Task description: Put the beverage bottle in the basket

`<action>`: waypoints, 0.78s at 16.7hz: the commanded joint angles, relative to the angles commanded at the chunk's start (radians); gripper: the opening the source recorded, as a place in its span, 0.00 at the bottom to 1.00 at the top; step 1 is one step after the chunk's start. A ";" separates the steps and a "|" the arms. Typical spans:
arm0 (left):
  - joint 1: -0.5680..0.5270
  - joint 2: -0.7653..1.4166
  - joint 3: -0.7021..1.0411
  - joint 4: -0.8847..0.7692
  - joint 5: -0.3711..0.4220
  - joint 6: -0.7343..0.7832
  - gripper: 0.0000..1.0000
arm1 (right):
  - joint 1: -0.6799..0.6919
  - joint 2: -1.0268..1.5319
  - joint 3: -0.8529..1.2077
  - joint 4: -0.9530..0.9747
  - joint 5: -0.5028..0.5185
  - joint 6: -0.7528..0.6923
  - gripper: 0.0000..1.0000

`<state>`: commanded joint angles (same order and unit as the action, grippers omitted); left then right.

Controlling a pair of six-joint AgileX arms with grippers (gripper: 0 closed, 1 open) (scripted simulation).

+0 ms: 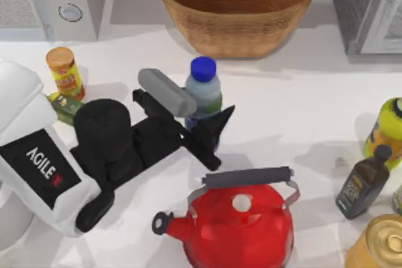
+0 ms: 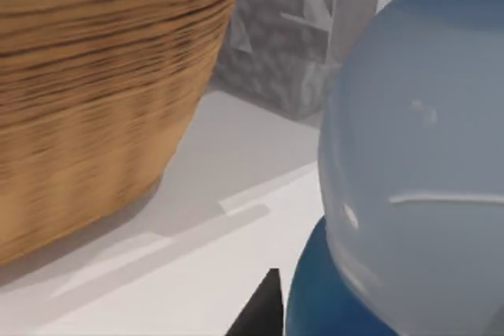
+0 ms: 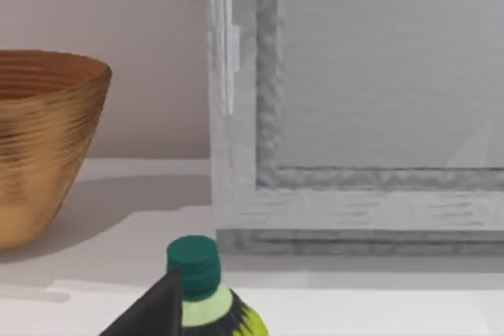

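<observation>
One arm does the work: the left arm reaches across the desk from the left side, its left gripper set around the lower body of the beverage bottle, fingers either side and seemingly pinching it, presumably for the lift. The bottle stands upright at mid-desk, blue cap up, just ahead of the red kettle. Behind it the basket waits, mouth open. At far right, a dark fingertip of the right gripper sits by the green-capped bottle; I cannot tell its state.

White table, basket at back, red kettle in front, beverage bottle mid-table, dark bottle right
</observation>
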<state>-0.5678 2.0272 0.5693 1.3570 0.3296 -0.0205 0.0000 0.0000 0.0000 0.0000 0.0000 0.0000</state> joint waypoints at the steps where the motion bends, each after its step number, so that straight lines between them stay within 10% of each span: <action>1: 0.008 -0.053 -0.041 -0.015 0.009 0.001 0.00 | 0.000 0.000 0.000 0.000 0.000 0.000 1.00; 13: 0.122 -0.353 -0.206 -0.058 0.049 0.039 0.00 | 0.000 0.000 0.000 0.000 0.000 0.000 1.00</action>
<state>-0.4458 1.6746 0.3634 1.2986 0.3787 0.0182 0.0000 0.0000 0.0000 0.0000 0.0000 0.0000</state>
